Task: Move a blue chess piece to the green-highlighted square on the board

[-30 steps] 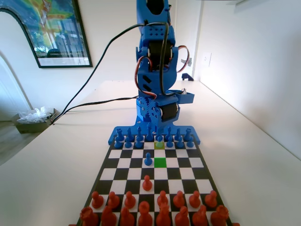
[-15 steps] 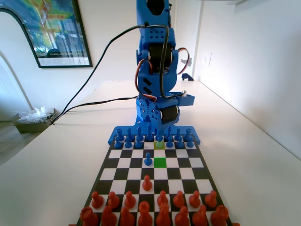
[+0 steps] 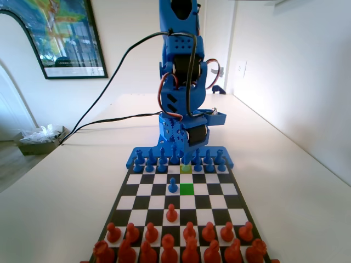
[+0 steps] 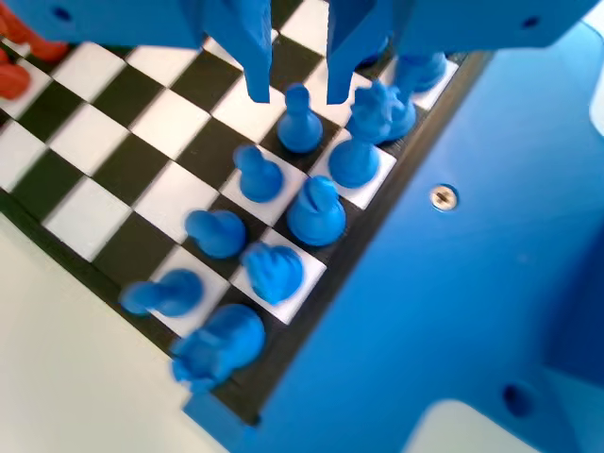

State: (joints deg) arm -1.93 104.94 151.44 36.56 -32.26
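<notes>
My gripper (image 4: 293, 92) hangs open and empty, jaws straddling the head of the upright blue pawn (image 4: 300, 121) just below their tips on the board (image 4: 94, 203), with the green square (image 3: 187, 189) further out ahead.

Fixed view: board (image 3: 143, 189) lies on the desk (image 3: 66, 186), arm base at its far end. Pawn row plus back row sit on the two far ranks; one pawn (image 3: 173, 186) stands alone further forward, just left of the green-highlighted square (image 3: 187, 189). Opposing set fills the near ranks, with one pawn (image 3: 171, 213) advanced. Wrist view: pincer (image 4: 293, 92) hangs over the pawn row, a pawn (image 4: 300, 123) just below the gap between its tips
</notes>
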